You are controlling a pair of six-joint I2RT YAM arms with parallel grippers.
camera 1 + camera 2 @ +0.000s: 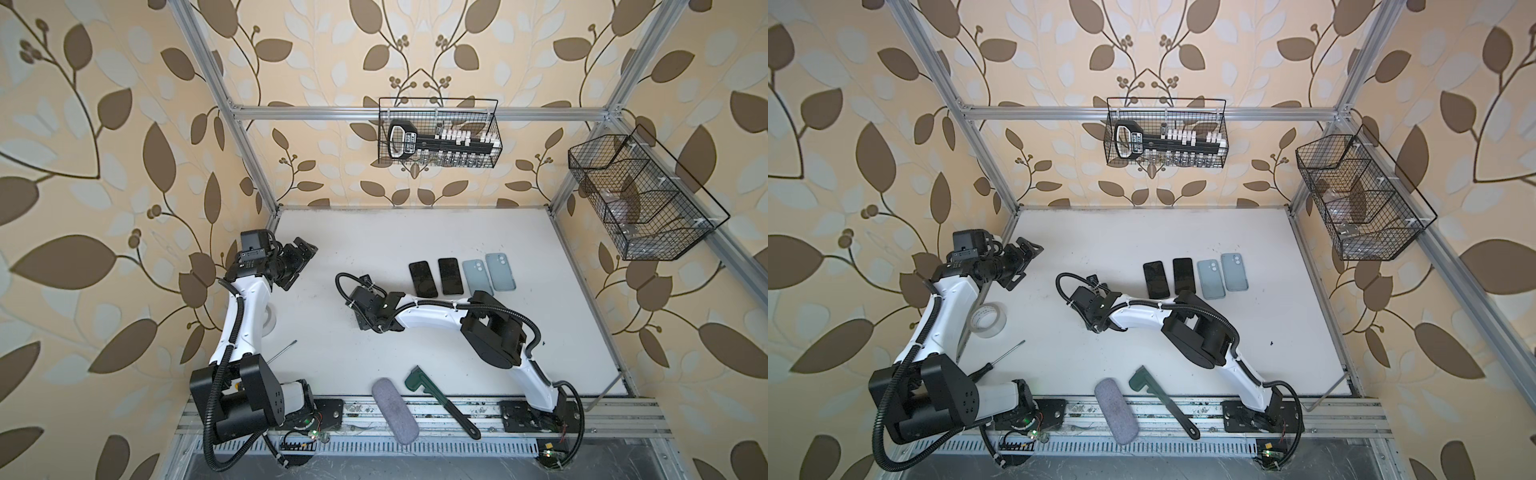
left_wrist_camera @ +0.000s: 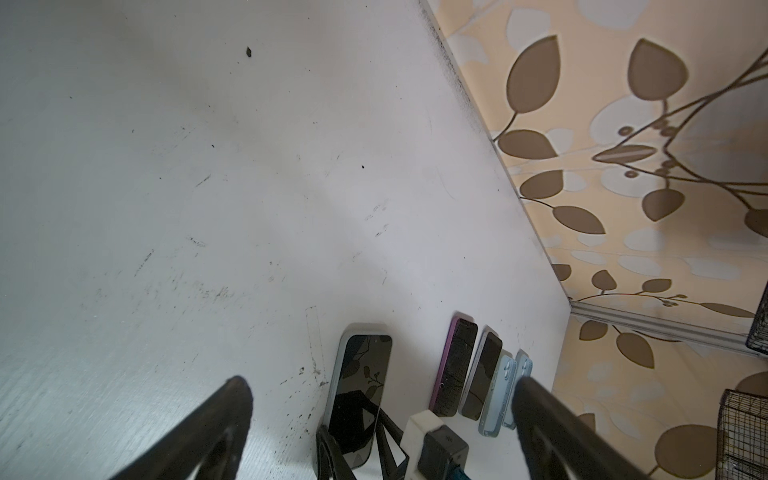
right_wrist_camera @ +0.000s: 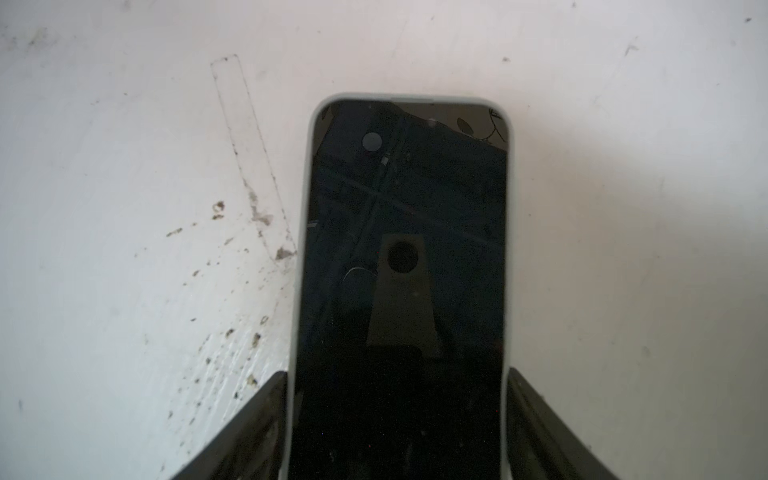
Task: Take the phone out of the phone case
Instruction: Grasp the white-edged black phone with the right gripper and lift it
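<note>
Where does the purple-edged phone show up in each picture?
In a top view: the purple-edged phone, leftmost in the row of four.
In a top view: same spot.
Left wrist view: at that row's end, purple edge showing.
Right wrist view: not in it.
Shared landmark: the two pale blue cases at the row's other end.

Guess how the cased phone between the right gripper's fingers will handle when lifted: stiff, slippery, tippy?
Cased phone: probably stiff, a thin flat slab lying screen-up on the table. The glossy screen mirrors the camera, so likely slick; the matte case rim, which the right gripper straddles, should grip better. Lying flat, it shouldn't roll or tip.
</note>
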